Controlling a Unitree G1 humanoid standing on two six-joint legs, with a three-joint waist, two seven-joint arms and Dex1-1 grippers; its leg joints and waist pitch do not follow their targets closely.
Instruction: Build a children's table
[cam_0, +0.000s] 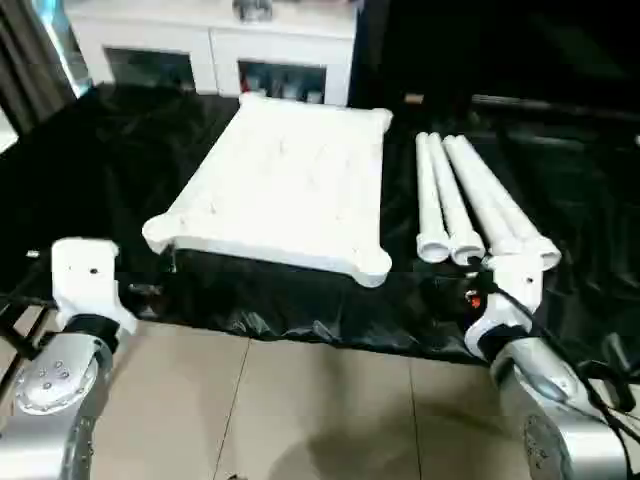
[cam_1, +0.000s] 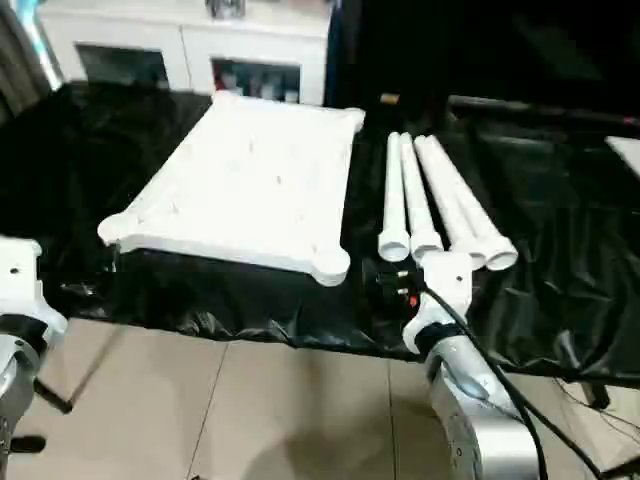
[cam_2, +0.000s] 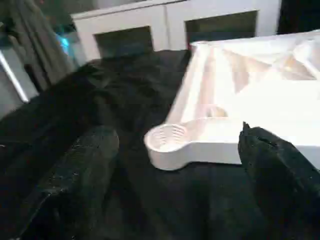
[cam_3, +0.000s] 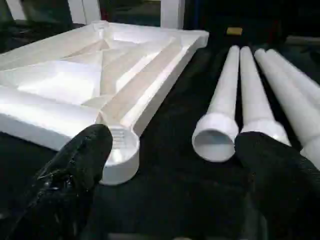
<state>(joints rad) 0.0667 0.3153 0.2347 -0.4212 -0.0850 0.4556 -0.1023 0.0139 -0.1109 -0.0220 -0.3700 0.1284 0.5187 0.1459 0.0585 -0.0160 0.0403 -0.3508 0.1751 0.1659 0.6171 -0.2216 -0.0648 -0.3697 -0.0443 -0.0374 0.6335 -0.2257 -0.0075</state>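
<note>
Left eye view: one table top, four tubular legs.

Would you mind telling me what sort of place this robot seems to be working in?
Probably an indoor room set up as a work area: a black sheet covers the work surface, a white cabinet with glass doors stands behind it, and the floor is tiled. The table top and legs lie ready.

Left hand and right hand apparently spread wide.
</note>
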